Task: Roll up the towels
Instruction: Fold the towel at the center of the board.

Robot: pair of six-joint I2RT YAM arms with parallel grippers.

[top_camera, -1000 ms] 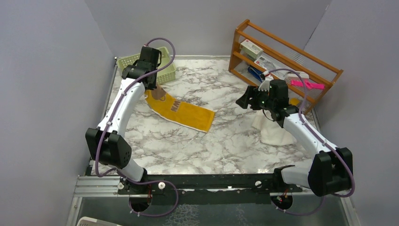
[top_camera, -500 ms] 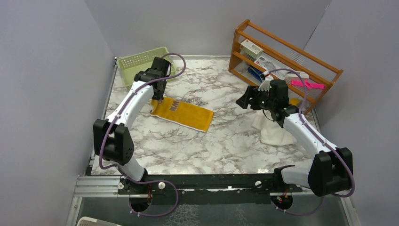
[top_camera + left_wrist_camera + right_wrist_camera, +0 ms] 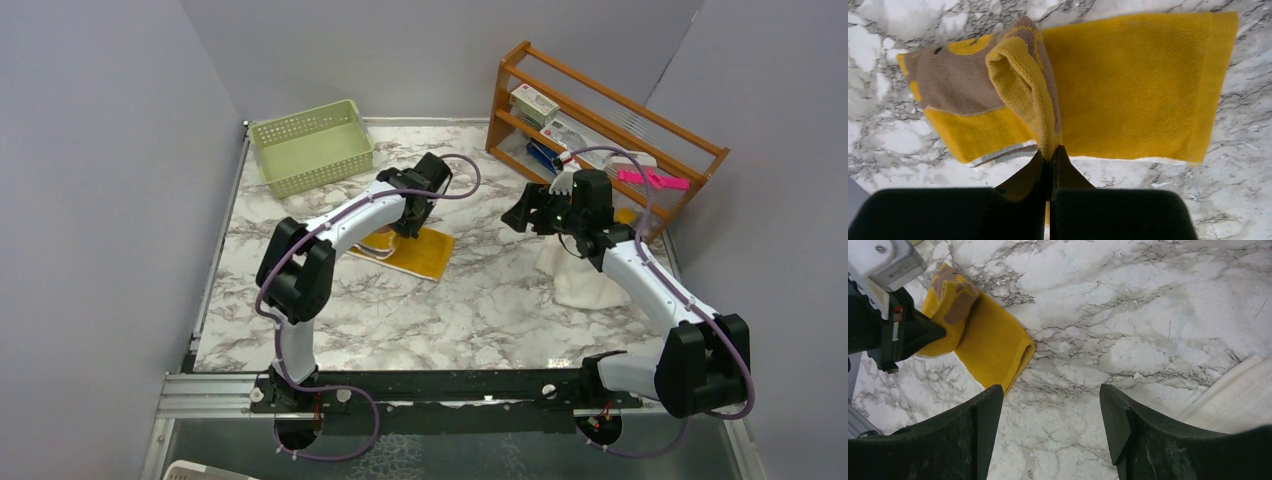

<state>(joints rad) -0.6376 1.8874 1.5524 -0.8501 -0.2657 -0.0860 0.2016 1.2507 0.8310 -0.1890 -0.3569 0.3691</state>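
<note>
The mustard-yellow towel (image 3: pixel 425 252) lies folded over itself on the marble table, mid-left. My left gripper (image 3: pixel 408 228) is shut on its lifted end; in the left wrist view the yellow-and-tan fold (image 3: pixel 1023 85) stands up pinched between the fingertips (image 3: pixel 1050 155). The towel also shows in the right wrist view (image 3: pixel 993 345). The cream-white towel (image 3: pixel 585 285) lies bunched at the right under my right arm, its corner in the right wrist view (image 3: pixel 1238 400). My right gripper (image 3: pixel 517 217) is open and empty above bare table (image 3: pixel 1050 390).
A green basket (image 3: pixel 312 145) stands at the back left. A wooden rack (image 3: pixel 600 125) with boxes and a pink item stands at the back right. Grey walls close in the table on three sides.
My left gripper has carried the towel's left end rightward over the rest, so the towel is now folded to roughly half its length. The right arm has not moved.
</note>
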